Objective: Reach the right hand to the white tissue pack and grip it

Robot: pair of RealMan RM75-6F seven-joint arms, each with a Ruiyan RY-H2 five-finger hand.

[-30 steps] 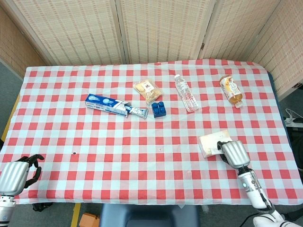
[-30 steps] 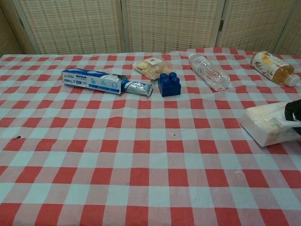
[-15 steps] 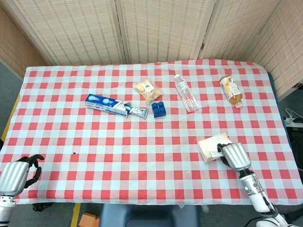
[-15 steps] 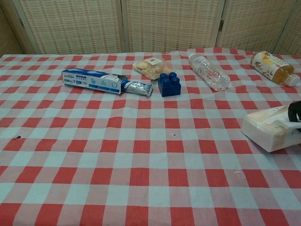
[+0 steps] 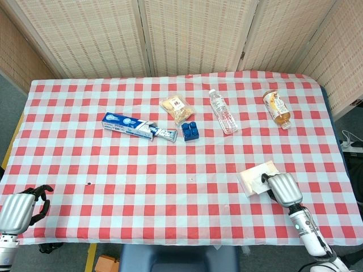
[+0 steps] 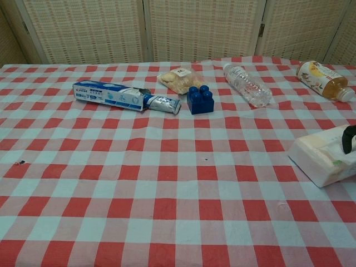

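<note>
The white tissue pack (image 5: 254, 177) lies near the table's front right, flat on the cloth in the chest view (image 6: 324, 158). My right hand (image 5: 282, 190) grips the pack's right end, dark fingers (image 5: 265, 178) wrapped over its edge. In the chest view only one dark fingertip (image 6: 350, 139) shows, at the frame's right border. My left hand (image 5: 20, 208) hangs off the front left corner of the table, fingers loosely curved and holding nothing.
A toothpaste box (image 5: 133, 126), a blue block (image 5: 189, 130), a snack bag (image 5: 177, 109), a water bottle (image 5: 223, 111) and a tea bottle (image 5: 277, 109) lie across the far half of the checked cloth (image 5: 170, 187). The table's right edge runs just past my right hand.
My right hand has drawn back toward the front right with the tissue pack, which has turned and lies flat on the table. The left hand has stayed put.
</note>
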